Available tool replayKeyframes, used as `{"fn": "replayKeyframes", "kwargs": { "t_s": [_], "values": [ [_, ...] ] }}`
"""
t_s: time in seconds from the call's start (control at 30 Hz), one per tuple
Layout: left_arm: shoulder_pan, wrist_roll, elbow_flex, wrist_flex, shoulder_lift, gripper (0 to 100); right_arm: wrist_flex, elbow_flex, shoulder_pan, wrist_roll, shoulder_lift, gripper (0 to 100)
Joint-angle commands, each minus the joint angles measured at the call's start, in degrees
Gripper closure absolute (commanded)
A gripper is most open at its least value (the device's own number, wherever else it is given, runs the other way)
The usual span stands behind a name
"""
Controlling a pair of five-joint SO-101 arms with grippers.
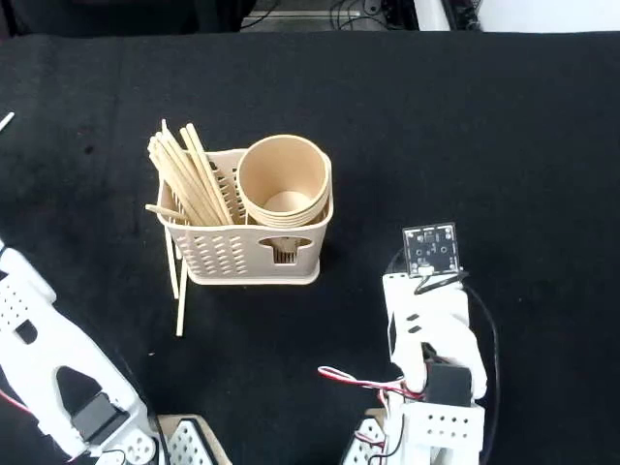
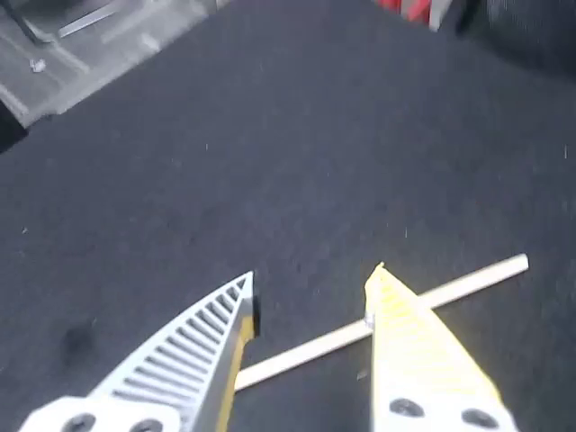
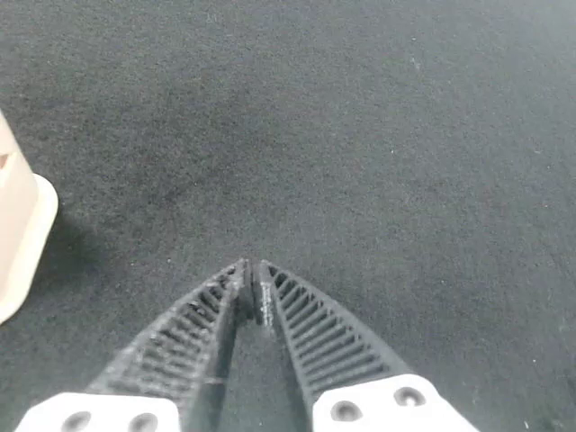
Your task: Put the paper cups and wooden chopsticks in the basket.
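A beige slotted basket [image 1: 247,254] stands left of the table's middle, holding stacked paper cups [image 1: 283,182] and a bundle of wooden chopsticks [image 1: 186,174]. Two more chopsticks [image 1: 177,286] lie on the black cloth against the basket's left side. In the left wrist view my left gripper [image 2: 313,274] is open just above a single chopstick [image 2: 468,281] lying crosswise on the cloth beneath its fingers. My right gripper [image 3: 252,270] is shut and empty over bare cloth, with the basket's foot [image 3: 20,243] off to one side of it.
The left arm [image 1: 48,368] comes in from the bottom left corner, the right arm [image 1: 431,320] from the bottom, right of the basket. One stick end [image 1: 6,120] shows at the far left edge. Black cloth [image 1: 465,136] covers the table.
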Motion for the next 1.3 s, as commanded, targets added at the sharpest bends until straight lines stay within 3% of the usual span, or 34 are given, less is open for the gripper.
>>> {"fn": "replayKeyframes", "kwargs": {
  "t_s": [0.0,0.13,0.27,0.4,0.53,0.67,0.73,0.97,1.27],
  "values": [
    [0.9,2.1,2.8,-14.7,3.0,79,0.1,0.0,0.7,0.2,-0.2,97.2],
    [0.7,6.9,10.4,-24.2,6.9,79,0.1,0.0,0.8,0.2,-0.2,97.2],
    [0.7,10.2,14.4,-22.8,7.8,80,0.1,0.0,0.8,0.2,-0.2,97.2],
    [0.3,10.2,13.8,-13.5,7.7,87,0.1,0.0,0.8,0.2,-0.2,97.2],
    [0.0,10.0,6.4,4.1,7.7,96,0.1,0.0,0.8,0.2,-0.2,97.2],
    [-0.1,9.7,-3.7,22.2,7.8,95,0.1,0.0,0.8,0.2,-0.2,97.2],
    [0.5,8.9,-3.4,27.1,6.9,94,0.1,0.0,0.8,0.2,-0.2,97.2],
    [5.6,-7.2,-3.3,45.5,0.6,94,0.1,0.0,0.8,0.2,-0.2,97.2],
    [6.2,-14.7,8.5,46.2,-2.0,94,0.1,0.0,0.6,0.2,-0.2,97.2]
  ]
}}
